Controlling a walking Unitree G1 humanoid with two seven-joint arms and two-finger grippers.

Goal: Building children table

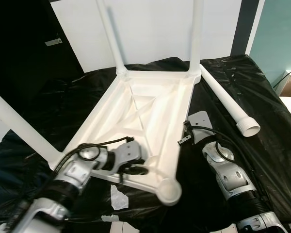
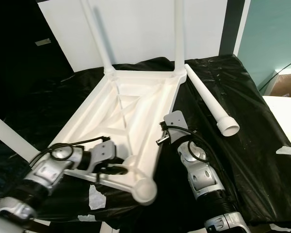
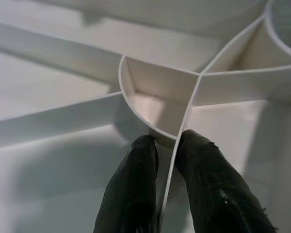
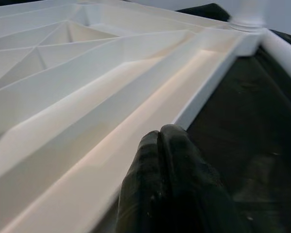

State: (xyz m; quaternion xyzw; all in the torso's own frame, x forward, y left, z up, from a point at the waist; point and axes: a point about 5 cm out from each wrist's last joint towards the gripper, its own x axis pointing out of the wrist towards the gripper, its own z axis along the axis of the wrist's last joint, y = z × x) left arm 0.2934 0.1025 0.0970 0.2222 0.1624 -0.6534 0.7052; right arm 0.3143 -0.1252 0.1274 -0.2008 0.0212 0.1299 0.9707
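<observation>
So I've got the table (image 1: 136, 109) flipped upside down on the black sheet (image 1: 262, 145), underside ribs facing up. Three legs are already standing up from its corners: two at the far end and one at the near left corner. The fourth leg (image 1: 228, 104) is lying loose on the sheet just off the table's right edge, open end pointing toward me. The near right corner socket (image 1: 169, 190) has nothing in it.

Left gripper (image 3: 166, 145) is down inside the frame near that socket. In the left wrist view its fingers (image 3: 136, 189) are nearly together, one on each side of a thin white rib (image 3: 177, 145), right where it meets a small curved pocket. Doesn't look like a pinch on that rib yet, with a gap between the left finger and it.

Right gripper (image 4: 159, 141) is at the table's right-hand rim (image 4: 203, 97), about midway along. Its fingers are pressed together with nothing between them, tips sitting right at the outer edge of the rim over the sheet. I can't tell if the tips actually touch the plastic or just sit beside it.

A few scraps of white tape (image 1: 117, 198) are on the sheet near the front.
</observation>
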